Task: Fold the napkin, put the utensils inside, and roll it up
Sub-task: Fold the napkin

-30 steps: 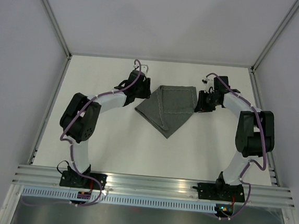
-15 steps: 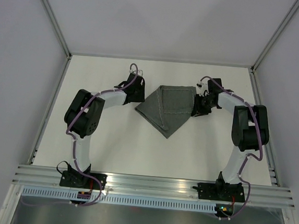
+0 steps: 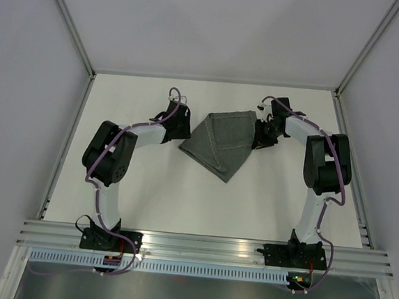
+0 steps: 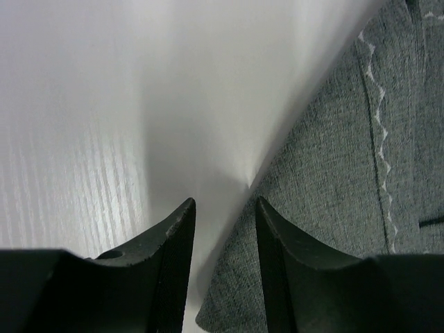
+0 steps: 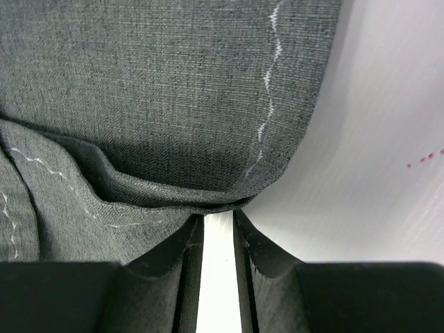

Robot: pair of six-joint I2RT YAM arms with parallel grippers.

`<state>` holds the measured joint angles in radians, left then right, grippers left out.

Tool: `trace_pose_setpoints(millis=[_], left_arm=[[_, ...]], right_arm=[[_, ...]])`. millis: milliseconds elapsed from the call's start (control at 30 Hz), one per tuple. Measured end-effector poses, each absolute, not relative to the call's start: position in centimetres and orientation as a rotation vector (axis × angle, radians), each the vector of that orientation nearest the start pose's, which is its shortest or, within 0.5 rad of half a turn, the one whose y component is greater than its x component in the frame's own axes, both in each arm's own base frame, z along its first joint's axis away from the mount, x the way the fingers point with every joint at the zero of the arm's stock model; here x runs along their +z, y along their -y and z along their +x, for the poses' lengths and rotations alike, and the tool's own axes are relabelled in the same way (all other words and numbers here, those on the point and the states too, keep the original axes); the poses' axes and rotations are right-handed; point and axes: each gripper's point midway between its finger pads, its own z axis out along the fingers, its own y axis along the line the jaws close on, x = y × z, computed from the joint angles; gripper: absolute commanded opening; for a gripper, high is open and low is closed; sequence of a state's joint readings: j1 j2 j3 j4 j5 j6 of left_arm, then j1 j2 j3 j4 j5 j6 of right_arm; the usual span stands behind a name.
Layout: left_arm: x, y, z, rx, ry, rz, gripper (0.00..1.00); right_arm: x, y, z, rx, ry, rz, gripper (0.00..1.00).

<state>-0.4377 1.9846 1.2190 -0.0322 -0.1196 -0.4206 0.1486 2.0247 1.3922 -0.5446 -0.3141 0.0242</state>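
The napkin (image 3: pixel 222 143) lies folded on the far half of the table (image 3: pixel 147 187), about midway between left and right. It is dark grey woven cloth with a thin pale stitched line near its edges. From above it makes an uneven, kite-like shape. It has a short straight edge on the far side, one corner pointing left, and a longer point reaching toward the near side. Stitch lines cross its top layer. In my left wrist view its edge runs diagonally, with a zigzag seam further in. My right wrist view shows stacked layers, a rounded folded corner, and a loose pleat buckled along the lower edge.
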Motion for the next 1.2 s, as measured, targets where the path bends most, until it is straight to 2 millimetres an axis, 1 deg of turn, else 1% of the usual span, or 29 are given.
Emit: trace_pose_setpoints(millis=[167,367,600,900,967,1100,1200], left_arm=[[2.3,19.9,43.1,-0.298,-2.373,-0.073,0.44],[2.3,19.3,40.2,-0.352,-2.367,-0.127,0.44],[2.3,19.1,37.5,-0.394,-2.361,-0.164,0.44],[2.3,20.7,35.1,-0.437,-2.371,-0.142,0.43],[2.3,20.9,34.2,-0.448,-2.375,-0.136,0.43],[2.3,20.8,32.5,-0.462,-2.383,-0.136,0.43],[2.5,20.4,31.7,-0.467,-2.382,-0.144,0.43]], right_arm=[[1.7,-11.7,42.2,0.465,-2.722,-0.265,0.30],[1.7,-11.8,43.5,0.452,-2.711,-0.272,0.30],[1.8,-11.8,43.9,0.449,-2.712,-0.280,0.31],[1.8,-11.7,44.0,0.443,-2.712,-0.281,0.31],[1.8,-11.7,44.0,0.441,-2.712,-0.281,0.31],[1.9,-11.7,44.0,0.441,-2.712,-0.281,0.36],[1.9,-11.7,43.9,0.441,-2.715,-0.283,0.37]])
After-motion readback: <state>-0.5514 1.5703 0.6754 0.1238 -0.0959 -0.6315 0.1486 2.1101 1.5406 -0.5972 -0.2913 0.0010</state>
